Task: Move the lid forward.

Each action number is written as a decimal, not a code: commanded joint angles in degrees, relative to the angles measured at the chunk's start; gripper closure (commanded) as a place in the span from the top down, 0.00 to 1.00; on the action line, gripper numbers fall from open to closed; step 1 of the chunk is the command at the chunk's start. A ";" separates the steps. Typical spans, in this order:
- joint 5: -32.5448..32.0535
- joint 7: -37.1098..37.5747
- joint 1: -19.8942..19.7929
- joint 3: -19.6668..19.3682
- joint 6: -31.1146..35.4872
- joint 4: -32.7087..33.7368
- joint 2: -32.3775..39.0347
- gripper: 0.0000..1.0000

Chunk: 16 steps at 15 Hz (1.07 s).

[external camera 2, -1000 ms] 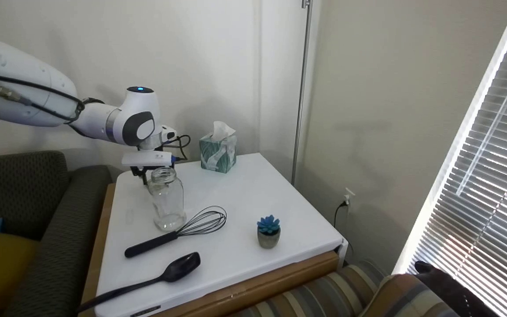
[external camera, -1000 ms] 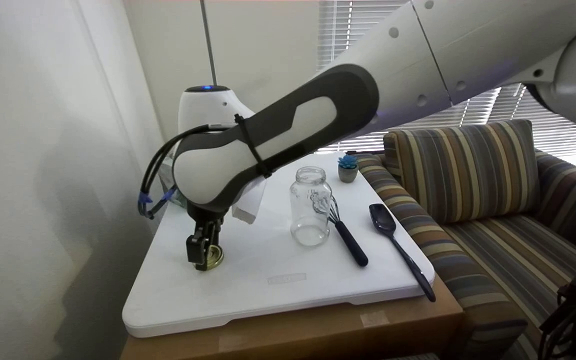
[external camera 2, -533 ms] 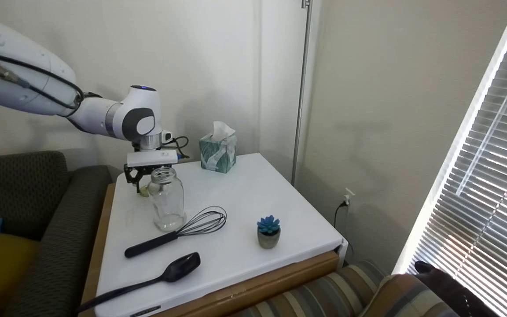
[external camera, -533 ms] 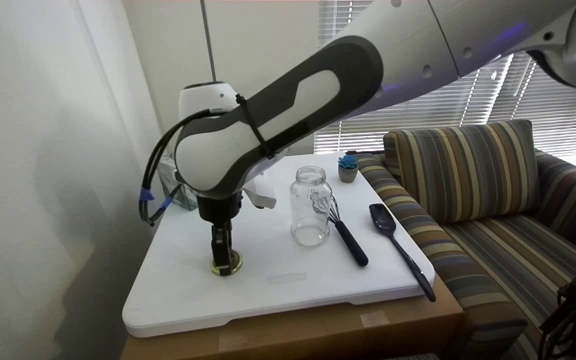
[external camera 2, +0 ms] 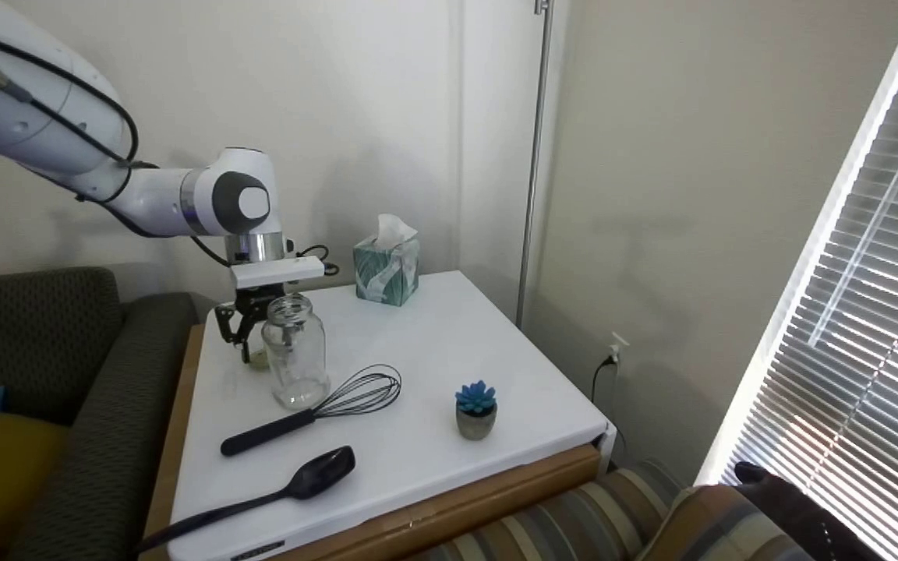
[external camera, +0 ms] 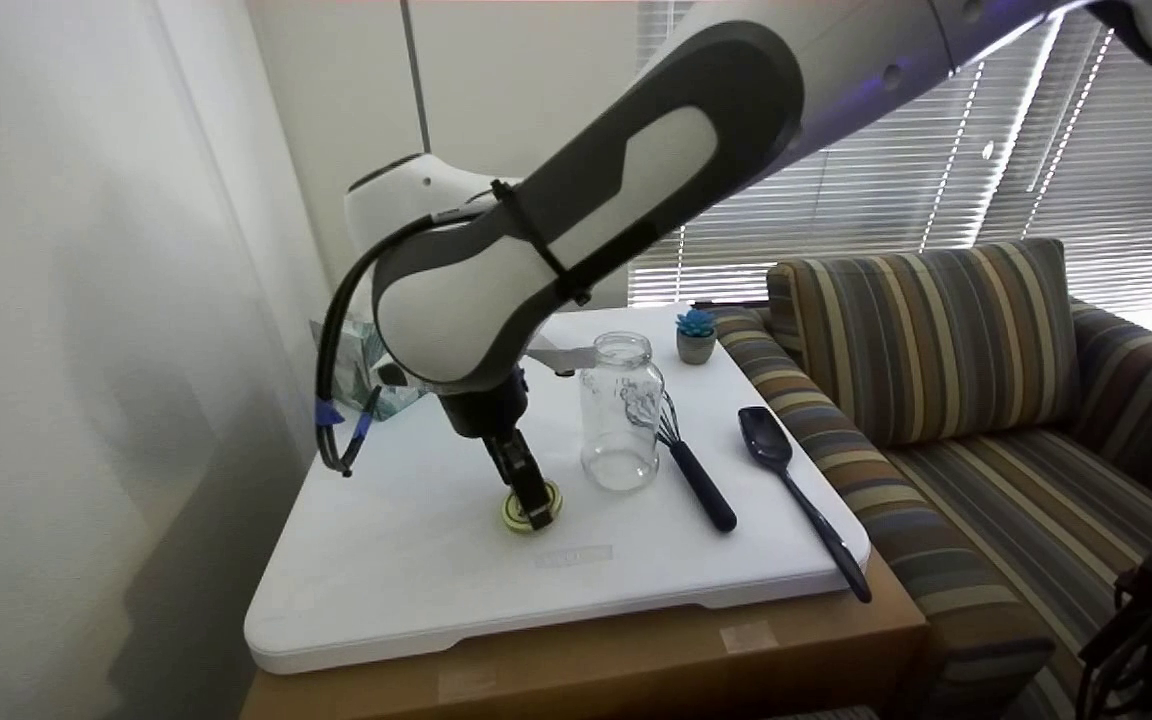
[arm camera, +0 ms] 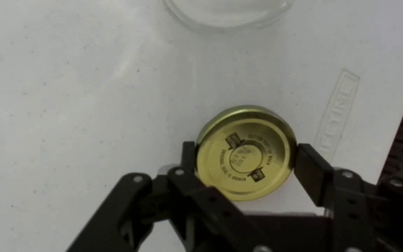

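The lid (arm camera: 222, 164) is a round yellow-gold metal disc with printed words and a darker centre ring. In the wrist view my gripper (arm camera: 245, 151) has one finger (arm camera: 188, 154) pressed on each side of its rim, so it is shut on the lid. In an exterior view the lid (external camera: 514, 512) shows behind the fingers, low over the white table, left of the clear glass jar. I cannot tell whether it touches the table. In an exterior view the lid (external camera 2: 259, 360) is partly hidden by the jar and a finger.
The glass jar (external camera: 621, 430) stands upright close to the lid; its base (arm camera: 229, 24) shows in the wrist view. A whisk (external camera: 704, 490) and black spoon (external camera: 806, 500) lie beyond it. A tissue box (external camera 2: 387, 273) and small potted plant (external camera 2: 475, 413) stand on the white table (external camera 2: 433, 335).
The gripper, shut on the lid, has carried it across the table closer to the glass jar, rightward in an exterior view. The arm has tilted. Jar, whisk and spoon have not moved.
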 commanded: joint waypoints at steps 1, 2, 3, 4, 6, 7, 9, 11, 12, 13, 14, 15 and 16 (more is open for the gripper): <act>-2.77 -0.35 0.59 -1.01 2.88 -6.85 -4.10 0.47; -2.63 1.24 0.68 -0.90 4.50 -7.28 -3.98 0.47; -2.01 2.65 0.59 -0.61 5.97 -7.73 -3.85 0.47; -1.75 4.62 0.71 -0.74 7.35 -8.60 -4.01 0.47; -1.51 9.02 0.83 -1.07 10.30 -11.11 -4.81 0.47; -1.64 10.75 0.82 -1.15 11.26 -12.41 -5.62 0.47; -1.93 13.94 0.75 -1.50 13.35 -15.54 -7.10 0.47; -2.14 16.28 0.73 -1.75 15.40 -18.85 -8.92 0.47; -2.20 17.17 0.72 -1.84 16.39 -20.36 -9.74 0.47; -2.36 17.94 0.80 -2.00 17.18 -21.70 -10.48 0.47; -2.47 18.53 0.87 -2.11 17.75 -22.94 -11.16 0.47; -2.52 18.95 0.86 -2.17 18.19 -23.91 -11.68 0.47; -4.64 20.03 -0.36 -0.42 17.98 -24.37 -11.80 0.47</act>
